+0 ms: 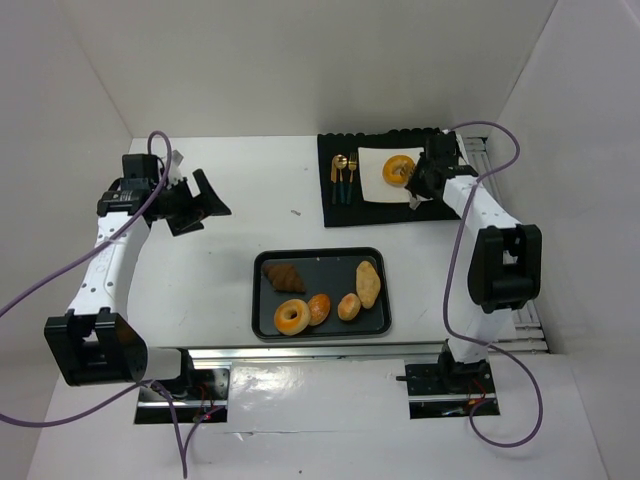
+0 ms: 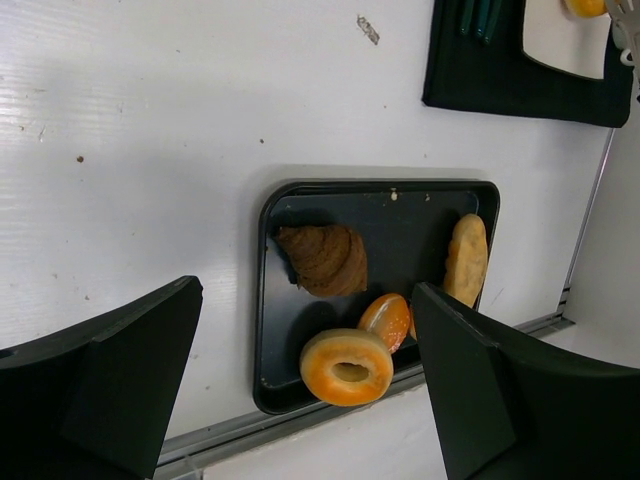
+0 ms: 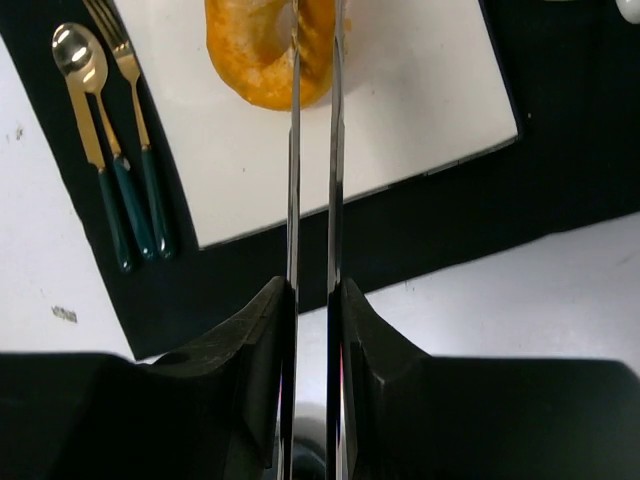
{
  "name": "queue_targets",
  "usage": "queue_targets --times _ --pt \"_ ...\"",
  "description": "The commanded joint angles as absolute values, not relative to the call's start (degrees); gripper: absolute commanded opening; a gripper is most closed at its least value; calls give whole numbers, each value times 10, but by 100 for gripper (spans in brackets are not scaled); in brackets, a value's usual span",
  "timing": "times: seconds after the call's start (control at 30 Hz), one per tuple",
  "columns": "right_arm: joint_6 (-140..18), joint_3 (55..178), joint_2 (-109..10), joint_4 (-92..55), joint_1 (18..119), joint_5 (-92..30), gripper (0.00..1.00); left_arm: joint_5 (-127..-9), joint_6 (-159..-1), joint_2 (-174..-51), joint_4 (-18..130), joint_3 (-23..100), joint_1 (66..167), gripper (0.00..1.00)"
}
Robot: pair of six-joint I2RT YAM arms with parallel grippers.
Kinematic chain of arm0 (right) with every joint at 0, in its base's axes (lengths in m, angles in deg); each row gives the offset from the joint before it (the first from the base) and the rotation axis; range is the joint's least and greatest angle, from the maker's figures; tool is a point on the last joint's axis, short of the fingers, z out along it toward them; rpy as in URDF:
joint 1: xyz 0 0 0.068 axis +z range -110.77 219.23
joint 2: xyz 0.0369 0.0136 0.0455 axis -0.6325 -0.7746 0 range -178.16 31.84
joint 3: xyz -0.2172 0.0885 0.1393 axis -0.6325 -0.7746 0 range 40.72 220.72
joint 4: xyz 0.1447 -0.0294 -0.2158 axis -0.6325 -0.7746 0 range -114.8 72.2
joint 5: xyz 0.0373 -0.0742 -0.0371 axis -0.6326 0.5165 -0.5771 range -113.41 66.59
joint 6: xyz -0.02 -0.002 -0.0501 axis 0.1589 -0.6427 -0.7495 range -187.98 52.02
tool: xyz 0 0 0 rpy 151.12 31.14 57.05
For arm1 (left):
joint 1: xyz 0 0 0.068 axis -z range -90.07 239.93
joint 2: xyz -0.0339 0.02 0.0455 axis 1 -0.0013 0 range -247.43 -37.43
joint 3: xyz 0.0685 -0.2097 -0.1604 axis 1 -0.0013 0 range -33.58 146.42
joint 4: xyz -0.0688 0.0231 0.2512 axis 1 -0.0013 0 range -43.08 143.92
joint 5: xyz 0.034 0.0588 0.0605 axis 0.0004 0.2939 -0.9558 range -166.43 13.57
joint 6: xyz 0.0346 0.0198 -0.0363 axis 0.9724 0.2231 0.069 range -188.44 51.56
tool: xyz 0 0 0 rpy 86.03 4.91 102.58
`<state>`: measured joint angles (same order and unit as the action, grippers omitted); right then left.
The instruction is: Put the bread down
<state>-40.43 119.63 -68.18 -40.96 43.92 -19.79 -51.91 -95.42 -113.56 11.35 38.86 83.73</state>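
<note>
1. Top: right gripper (image 1: 418, 176) holds tongs at the doughnut (image 1: 398, 170) on the plate (image 1: 372, 192); five breads (image 1: 368, 283) lie on the tray (image 1: 320, 252).
2. Left wrist: left gripper (image 2: 305, 295) gapes wide, empty, above bare table beside the tray.
3. Right wrist: jaws narrow on the metal tongs, whose tips are at the doughnut. Ease the tongs open just enough to free the doughnut, then lift straight to avoid dragging it.

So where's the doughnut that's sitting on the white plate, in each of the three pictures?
Top external: the doughnut is at the upper right, on the white plate.
Left wrist: only a sliver of it shows, at the top right edge.
Right wrist: it is large, at the top centre.
Shared landmark: the black mat under the plate shows in all three views.
</note>
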Motion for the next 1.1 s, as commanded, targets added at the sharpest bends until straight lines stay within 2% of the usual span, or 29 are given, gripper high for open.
queue_targets --times 0.0,0.07,0.23,0.27,0.63,0.77,0.9,0.93,1.07 --pt "-397 1240 -701 -342 429 -222 25 -524 -938 -1142 105 409 834 100" --pt "-391 1240 -712 -335 429 -222 28 -530 -938 -1142 105 409 834 100" --pt "-379 1232 -713 -322 424 -227 53 -524 -938 -1149 105 409 834 100" --pt "-379 1232 -713 -328 424 -219 54 -524 -938 -1149 105 409 834 100" --pt "-420 1203 -540 -390 476 -117 57 -517 -944 -1131 110 398 834 100" --pt "-484 1149 -479 -422 524 -254 57 -545 -949 -1125 110 398 834 100" --pt "-548 1108 -453 -508 636 -339 57 -559 -955 -1120 105 403 834 100" --pt "-556 1102 -445 -522 691 -353 57 -559 -955 -1120 105 403 834 100" --pt "-556 1092 -437 -565 809 -329 57 -559 -960 -1113 105 409 834 100"
